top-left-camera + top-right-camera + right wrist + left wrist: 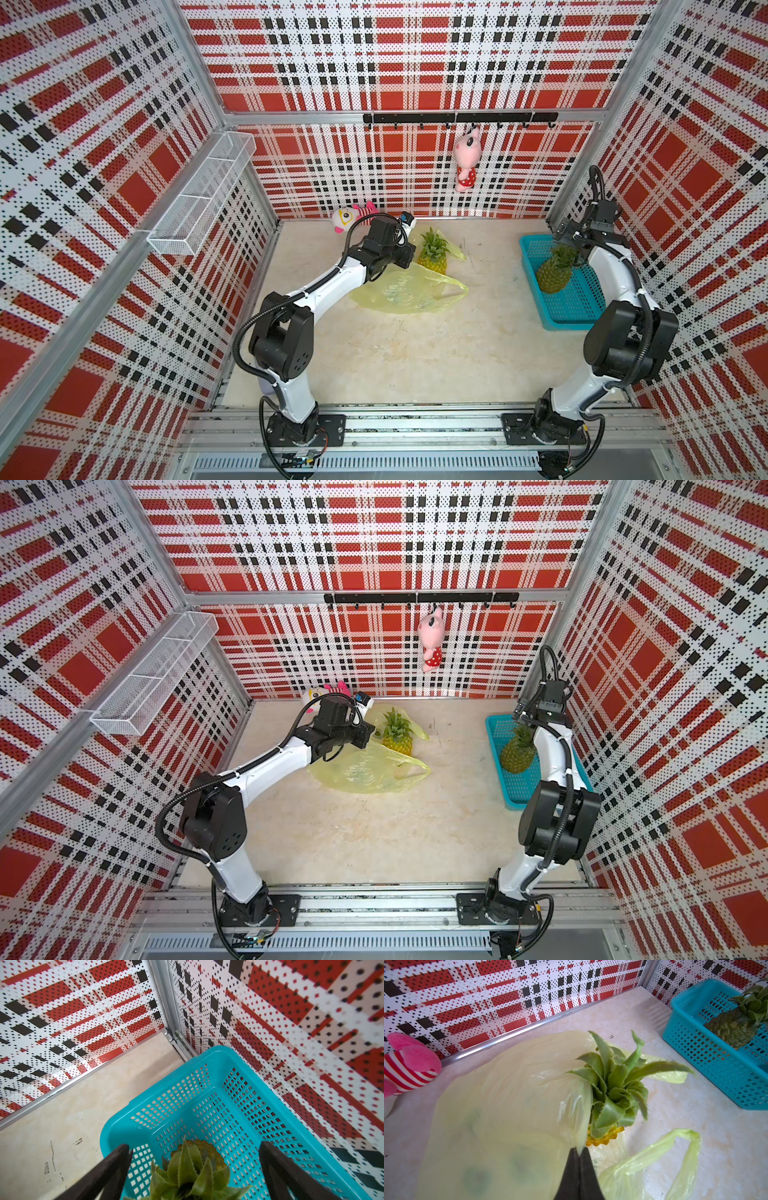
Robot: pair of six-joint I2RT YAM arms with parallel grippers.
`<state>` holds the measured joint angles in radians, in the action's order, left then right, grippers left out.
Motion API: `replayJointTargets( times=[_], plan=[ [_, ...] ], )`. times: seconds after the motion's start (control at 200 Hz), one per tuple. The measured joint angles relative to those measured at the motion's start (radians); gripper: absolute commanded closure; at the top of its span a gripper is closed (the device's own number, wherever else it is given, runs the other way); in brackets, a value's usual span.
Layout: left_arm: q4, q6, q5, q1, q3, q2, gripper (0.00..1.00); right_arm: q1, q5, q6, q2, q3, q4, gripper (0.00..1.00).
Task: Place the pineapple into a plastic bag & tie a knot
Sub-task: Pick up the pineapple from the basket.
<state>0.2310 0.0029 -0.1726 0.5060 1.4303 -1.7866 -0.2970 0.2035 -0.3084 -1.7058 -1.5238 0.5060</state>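
Your left tool [579,1152] is pinched shut on the bag [508,1105], yank and it rips; right tool [194,1146] hangs wide open, empty, over the basket [207,1056]

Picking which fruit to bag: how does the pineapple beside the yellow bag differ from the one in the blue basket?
The table pineapple stands upright, yellow-skinned; the basket pineapple looks tilted, darker and greener. The left gripper, jaws shut on the bag, sits beside the table pineapple; the right gripper hangs open over the basket pineapple. Both have leafy crowns.

Pineapple [433,258] upright on plastic bag [399,296], maybe partly inside; second pineapple [552,276] in basket [579,302], right.
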Motion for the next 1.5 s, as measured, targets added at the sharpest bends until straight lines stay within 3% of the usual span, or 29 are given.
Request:
replayJointTargets(
  times=[0.401, 0.461, 0.556, 0.626, 0.877, 1.097, 1.323, 1.503],
  plan=[
    [0.002, 0.000, 0.014, 0.000, 0.000, 0.000, 1.00, 0.000, -0.042, -0.005, 0.037, 0.078, 0.036, 0.27],
    [0.003, 0.000, 0.016, 0.000, 0.000, 0.002, 1.00, 0.000, -0.043, -0.003, 0.029, 0.078, 0.033, 0.44],
    [0.006, 0.000, 0.019, 0.000, 0.000, 0.008, 1.00, 0.000, -0.042, -0.005, 0.026, 0.077, 0.024, 0.80],
    [0.006, 0.000, 0.021, 0.000, 0.000, 0.013, 1.00, 0.000, -0.038, 0.003, 0.026, 0.070, 0.025, 1.00],
    [0.008, 0.000, 0.024, 0.000, 0.000, 0.015, 1.00, 0.017, -0.028, 0.017, 0.066, 0.093, 0.042, 1.00],
    [0.009, 0.000, 0.024, 0.000, 0.000, 0.015, 1.00, 0.040, -0.032, 0.016, 0.238, 0.133, 0.122, 1.00],
    [0.008, -0.003, 0.024, 0.000, 0.000, 0.015, 1.00, 0.077, -0.122, 0.021, 0.447, 0.117, 0.129, 1.00],
    [0.004, -0.010, 0.025, 0.000, 0.000, 0.015, 1.00, 0.200, -0.224, 0.042, 0.487, 0.067, 0.141, 1.00]
  ],
)
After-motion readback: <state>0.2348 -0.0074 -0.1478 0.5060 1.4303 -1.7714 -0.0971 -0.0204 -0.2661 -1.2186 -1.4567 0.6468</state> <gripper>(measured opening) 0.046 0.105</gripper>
